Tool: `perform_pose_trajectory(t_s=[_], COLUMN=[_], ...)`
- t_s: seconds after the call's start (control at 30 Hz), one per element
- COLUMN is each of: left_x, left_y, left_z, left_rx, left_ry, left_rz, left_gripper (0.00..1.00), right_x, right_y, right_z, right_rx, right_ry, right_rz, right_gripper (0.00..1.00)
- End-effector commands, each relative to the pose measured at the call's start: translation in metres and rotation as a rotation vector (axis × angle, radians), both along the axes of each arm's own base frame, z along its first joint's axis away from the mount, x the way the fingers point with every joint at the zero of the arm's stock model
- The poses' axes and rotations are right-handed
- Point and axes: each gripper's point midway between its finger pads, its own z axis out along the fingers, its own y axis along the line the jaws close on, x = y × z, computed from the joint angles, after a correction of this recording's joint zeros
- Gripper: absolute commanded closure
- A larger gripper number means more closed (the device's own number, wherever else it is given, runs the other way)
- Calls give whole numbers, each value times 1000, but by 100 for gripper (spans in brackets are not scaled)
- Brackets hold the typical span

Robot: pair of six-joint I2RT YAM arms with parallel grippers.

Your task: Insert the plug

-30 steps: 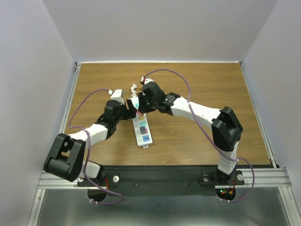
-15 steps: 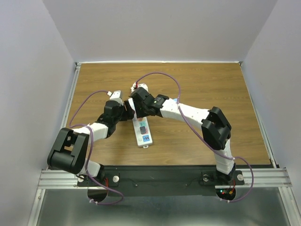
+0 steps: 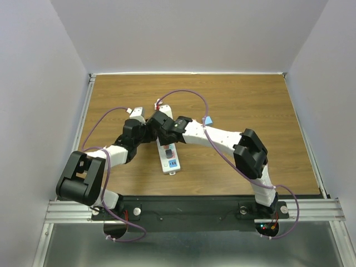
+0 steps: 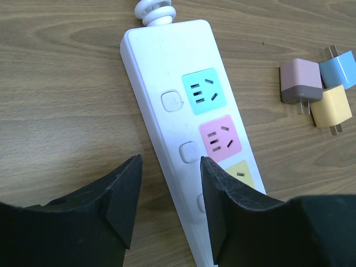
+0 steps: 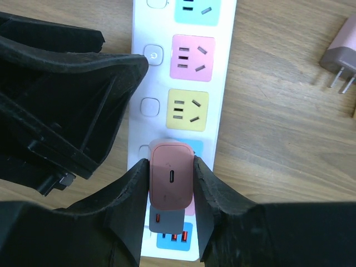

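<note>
A white power strip (image 3: 168, 156) lies on the wooden table, with teal, pink, yellow and blue sockets (image 5: 191, 57). My right gripper (image 5: 171, 163) is shut on a pink plug (image 5: 171, 175) with a small oval port on its top. It holds the plug just above the strip's blue socket. My left gripper (image 4: 169, 161) stands open at the strip's (image 4: 167, 67) left edge: one finger is over the wood, the other over the strip beside the buttons. In the right wrist view the left gripper (image 5: 83, 83) sits close to the left of the held plug.
A grey block (image 5: 164, 218) with red ports sits on the strip just under the held plug. Three loose plugs lie right of the strip: pink-grey (image 4: 300, 82), blue (image 4: 338, 61) and yellow (image 4: 331, 105). The two arms cross closely over the strip, with purple cables looping above.
My right gripper has carried the pink plug nearer along the strip. The left gripper's jaws have narrowed at the strip's edge.
</note>
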Motion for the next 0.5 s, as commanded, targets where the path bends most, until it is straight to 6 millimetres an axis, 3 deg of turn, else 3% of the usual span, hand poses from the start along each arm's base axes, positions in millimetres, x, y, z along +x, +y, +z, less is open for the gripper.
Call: perform_pose_trajectory(t_s=[0.0,0.13,0.47], left_x=[5,6,6], left_y=[-1,-1,-1], left_z=[10,11,10], left_rx=[-20,-20,-20], left_ry=[-47,-50,-50], left_rz=[-3,-1,-2], left_gripper=[44,44,44], right_x=[6,6,-1], right_y=[0,-4,-4], right_z=[24,29,17], right_rx=[2,-10,-29], right_ry=[-60,-69,-44], right_rz=[-51,-60,-58], right_gripper=[100,100,100])
